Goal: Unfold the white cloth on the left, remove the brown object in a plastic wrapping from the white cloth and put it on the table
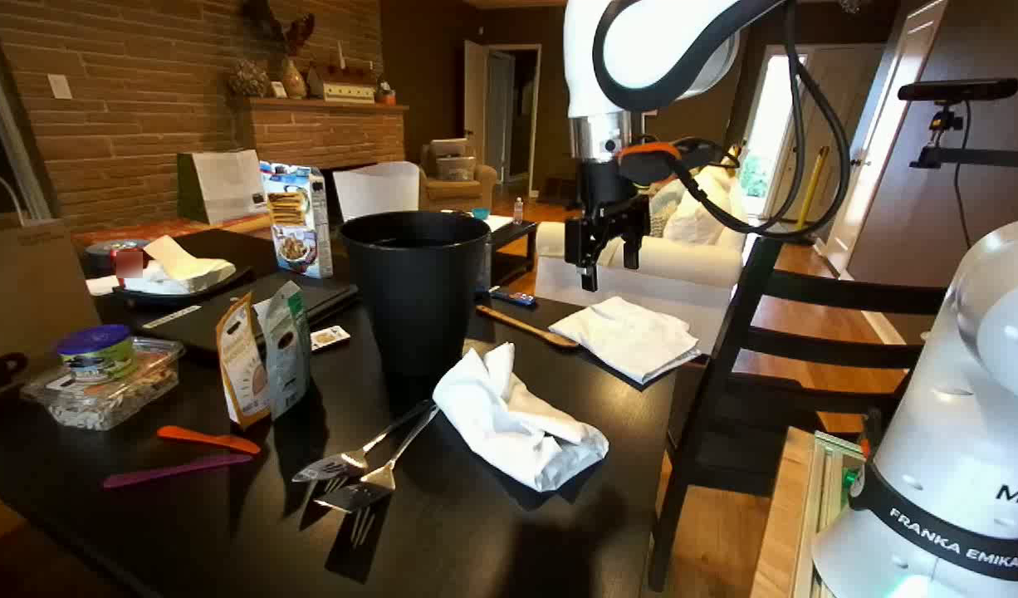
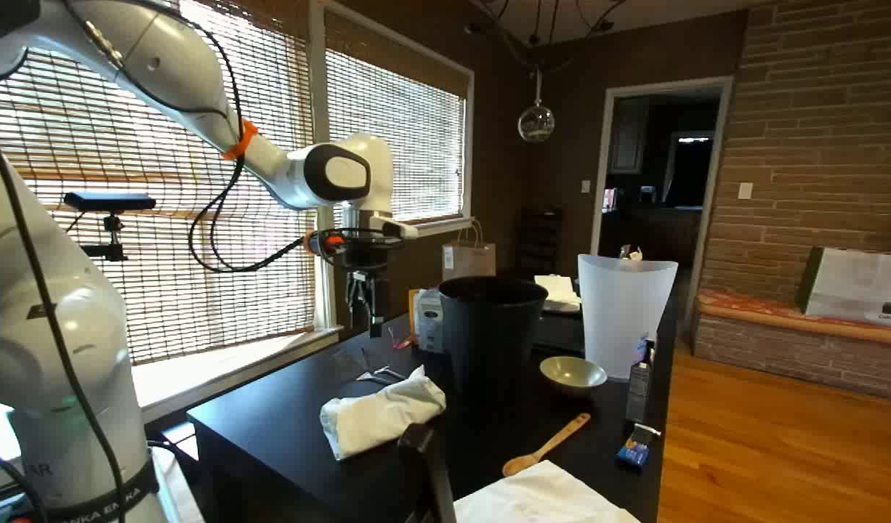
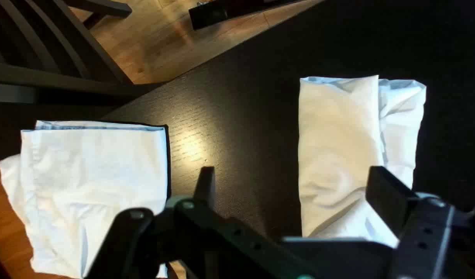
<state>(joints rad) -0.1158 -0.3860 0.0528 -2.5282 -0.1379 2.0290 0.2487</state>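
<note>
In an exterior view, the bunched white cloth (image 1: 517,425) lies on the table (image 1: 451,536) beside the black bin (image 1: 415,299), below the claw (image 1: 610,266) and toward the near left, its long axis slanting from far left to near right. The claw hangs well above, jaws wide apart, holding nothing; a descent toward the near side seems called for. The brown object is out of sight.

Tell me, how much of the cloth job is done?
Nothing looks done: the white cloth lies bundled on the table. Nothing's in hand: the gripper hangs open and empty. To do: unfold the cloth, take out the brown object, which I can't see, and put it on the table.
</note>
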